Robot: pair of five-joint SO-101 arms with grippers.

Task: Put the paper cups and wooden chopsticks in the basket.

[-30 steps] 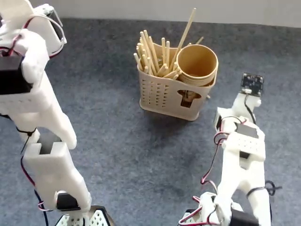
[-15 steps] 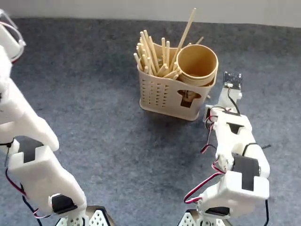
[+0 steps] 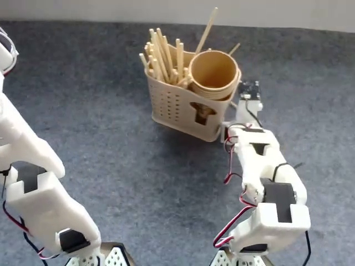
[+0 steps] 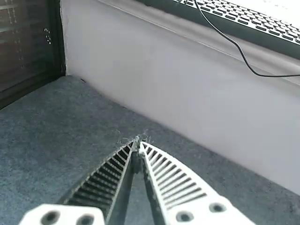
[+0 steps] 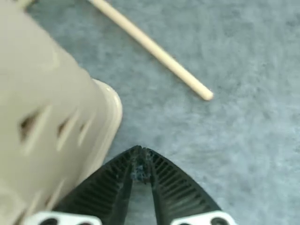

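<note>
Your right arm has moved in against the basket (image 3: 177, 108) and nudged it left along the surface's far edge. The paper cups (image 3: 213, 75) and chopsticks (image 3: 163, 52) sit inside, but two loose chopsticks lie on the surface beside it, so you likely aren't finished. Your right gripper (image 5: 139, 168) is closed and empty, by the basket's base. Your left gripper (image 4: 138, 147) is closed and empty too.

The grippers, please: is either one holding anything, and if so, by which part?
Neither holds anything: the left gripper and the right gripper, beside the basket, are both shut empty.
</note>
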